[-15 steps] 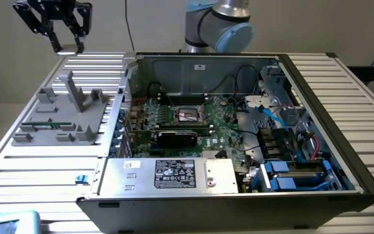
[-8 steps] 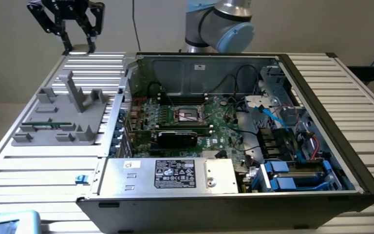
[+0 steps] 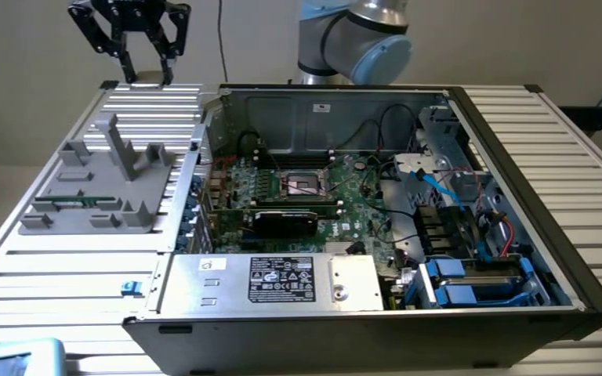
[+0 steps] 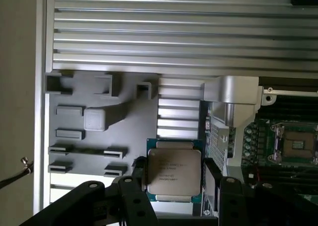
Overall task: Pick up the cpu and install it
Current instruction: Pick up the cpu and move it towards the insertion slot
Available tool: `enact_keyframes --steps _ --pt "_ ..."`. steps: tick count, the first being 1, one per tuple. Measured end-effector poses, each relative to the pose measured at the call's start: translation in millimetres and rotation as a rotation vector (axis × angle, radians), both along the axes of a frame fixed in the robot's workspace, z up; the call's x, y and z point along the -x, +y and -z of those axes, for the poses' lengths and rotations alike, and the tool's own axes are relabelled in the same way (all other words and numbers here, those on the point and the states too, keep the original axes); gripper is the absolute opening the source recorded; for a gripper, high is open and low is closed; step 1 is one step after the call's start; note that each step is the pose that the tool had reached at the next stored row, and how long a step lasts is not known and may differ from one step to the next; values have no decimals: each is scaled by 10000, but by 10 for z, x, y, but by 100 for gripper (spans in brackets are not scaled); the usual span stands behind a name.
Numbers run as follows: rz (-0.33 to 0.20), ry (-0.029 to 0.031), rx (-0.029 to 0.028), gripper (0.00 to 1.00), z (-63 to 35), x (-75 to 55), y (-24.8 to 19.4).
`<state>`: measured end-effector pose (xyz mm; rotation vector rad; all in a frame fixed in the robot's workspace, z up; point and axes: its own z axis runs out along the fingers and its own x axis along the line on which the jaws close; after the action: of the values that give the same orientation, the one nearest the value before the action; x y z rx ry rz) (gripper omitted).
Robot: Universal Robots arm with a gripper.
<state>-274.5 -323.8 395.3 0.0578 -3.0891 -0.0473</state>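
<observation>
Plainly, the pincer (image 3: 147,75) hangs high in the air over the far corner of the tabletop (image 3: 60,274) on the exterior view's left, well above the ribbed metal slats and clear of everything on them. In the wrist view the pincer (image 4: 174,180) is pinching the cpu (image 4: 174,172). The dark fingers (image 4: 135,184) press against two opposite edges of the chip, and its silver-grey top faces the camera with a thin greenish rim showing around it. So the cpu is off the tabletop, gripped and carried aloft, not seated in anything.

Below it in the wrist view lie a grey moulded fixture (image 4: 89,116) with several slots and raised posts, and the slatted tabletop (image 4: 174,32). In the exterior view that same fixture (image 3: 103,188) sits on the tabletop just beside the open computer case (image 3: 322,117), on the exterior view's left of it.

Inside the case the green motherboard lies flat, and near its middle is the dark square socket (image 3: 303,184) with its metal bracket. The wrist view also catches that socket (image 4: 298,145), well apart from the held chip.

A silver power supply box (image 3: 270,282) with a dark label fills the near side of the case. The robot arm (image 3: 353,39) rises behind the case's far wall, and a small blue clip (image 3: 128,288) rests on the slats near the case's front corner.
</observation>
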Motion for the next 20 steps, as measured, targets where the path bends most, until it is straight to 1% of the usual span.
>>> enact_keyframes --steps 6,14,16,20 --pt "0 0 0 55 0 -180 -1" --pt "0 -3 0 55 0 -350 -18" --pt "0 -10 -1 55 0 -385 -22" --pt "0 -46 -1 55 2 -450 -28"
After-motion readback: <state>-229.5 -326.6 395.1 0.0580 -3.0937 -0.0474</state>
